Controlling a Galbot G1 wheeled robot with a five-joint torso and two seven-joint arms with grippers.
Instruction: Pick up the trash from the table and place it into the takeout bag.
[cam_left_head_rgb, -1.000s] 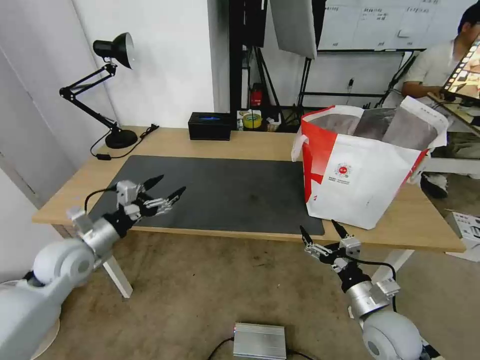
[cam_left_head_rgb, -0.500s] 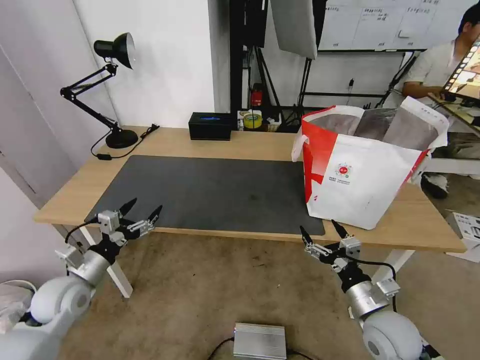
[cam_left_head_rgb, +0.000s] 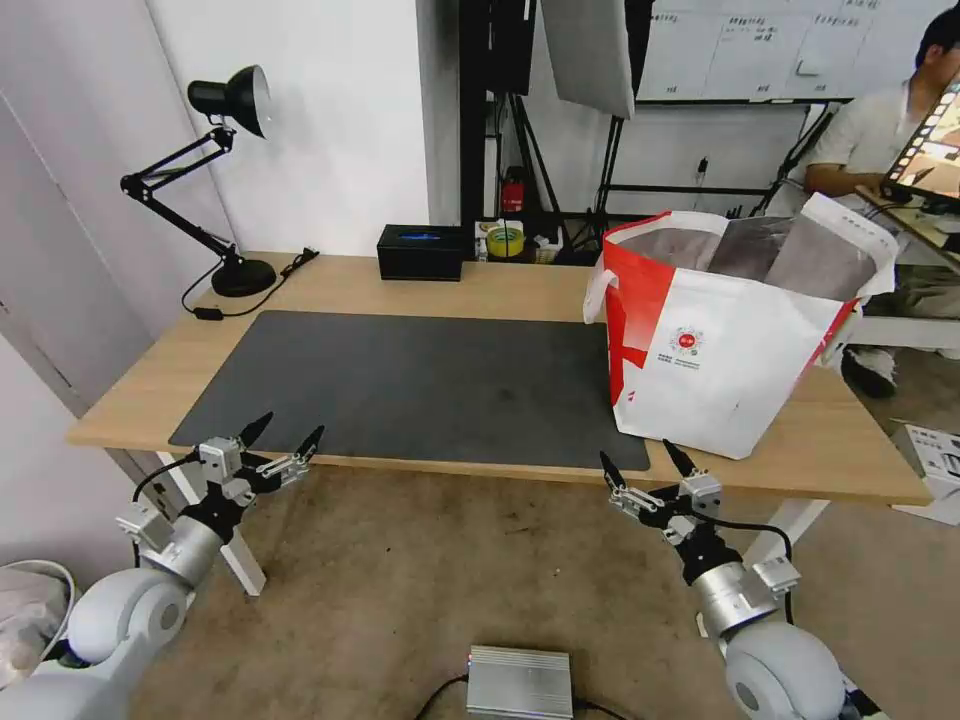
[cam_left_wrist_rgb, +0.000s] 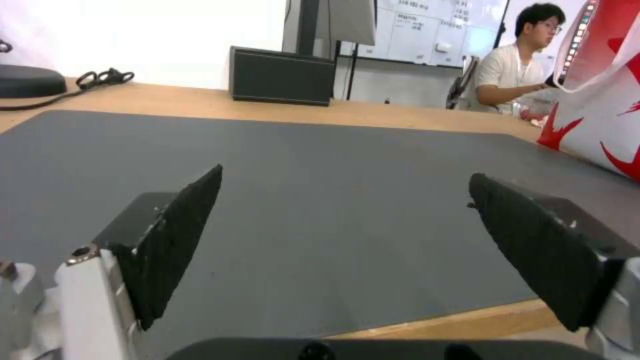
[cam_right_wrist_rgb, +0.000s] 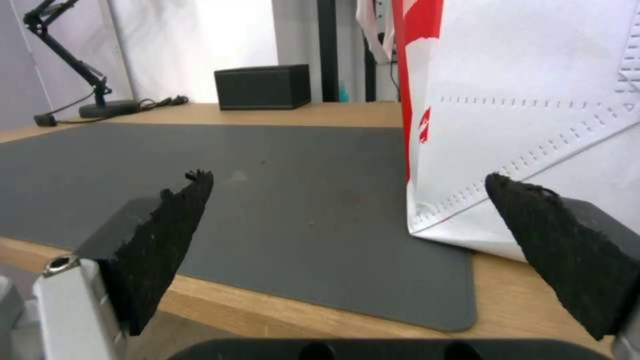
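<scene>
Both grippers empty, fingers apart: left gripper (cam_left_head_rgb: 283, 442) at table (cam_left_head_rgb: 520, 285) front edge; right gripper (cam_left_head_rgb: 640, 464) just below takeout bag (cam_left_head_rgb: 730, 360); trash probably inside.

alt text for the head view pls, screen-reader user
Both grippers, left and right, hang with jaws open just off the near edge of a light wooden table. On it: a large dark grey mat, a boxy white takeout bag with red sides, a black rectangular box, and a black desk lamp.

One light wooden table (cam_left_head_rgb: 520, 285), one dark grey mat (cam_left_head_rgb: 420, 385), one white-and-red takeout bag (cam_left_head_rgb: 735, 350), one black box (cam_left_head_rgb: 420, 252), one black desk lamp (cam_left_head_rgb: 215, 170), two open grippers.
</scene>
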